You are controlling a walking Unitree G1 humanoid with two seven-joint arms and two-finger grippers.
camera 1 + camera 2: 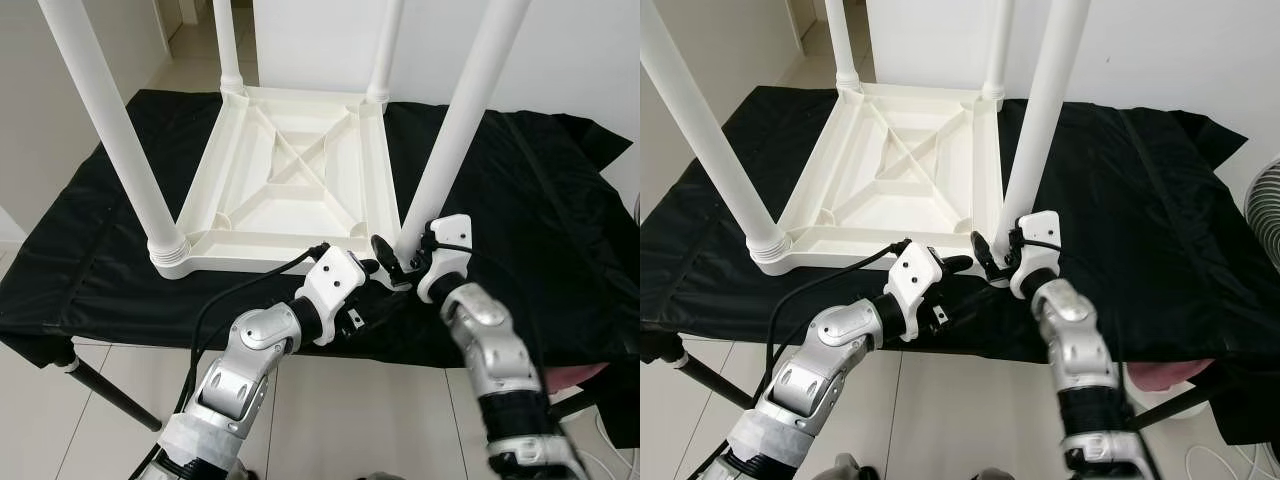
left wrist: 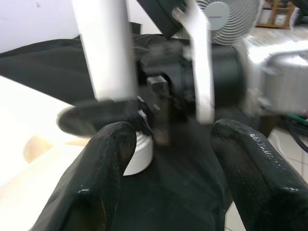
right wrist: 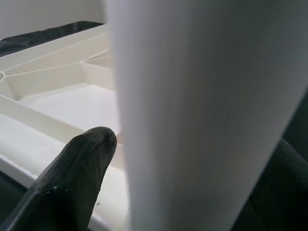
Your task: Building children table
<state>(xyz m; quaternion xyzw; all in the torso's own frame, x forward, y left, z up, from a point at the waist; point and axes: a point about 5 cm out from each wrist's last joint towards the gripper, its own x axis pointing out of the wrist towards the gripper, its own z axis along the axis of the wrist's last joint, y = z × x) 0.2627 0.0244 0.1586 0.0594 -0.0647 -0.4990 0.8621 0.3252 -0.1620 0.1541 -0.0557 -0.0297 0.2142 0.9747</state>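
Observation:
The white children's table (image 1: 280, 180) lies upside down on a black cloth (image 1: 530, 200), with four white legs standing up from its corners. My right gripper (image 1: 398, 260) is at the base of the near right leg (image 1: 450, 130). In the right wrist view that leg (image 3: 202, 115) sits between its two black fingers (image 3: 77, 178), but it is not shut on the leg. My left gripper (image 2: 168, 159) is open just left of that corner, near the cloth's front edge, holding nothing. It points at the leg base (image 2: 137, 154).
The near left leg (image 1: 110, 130) and two far legs (image 1: 228, 45) rise steeply beside the work area. The cloth's front edge (image 1: 330, 350) drops to a tiled floor. A fan (image 1: 1265, 210) stands at the far right, and a wall is behind.

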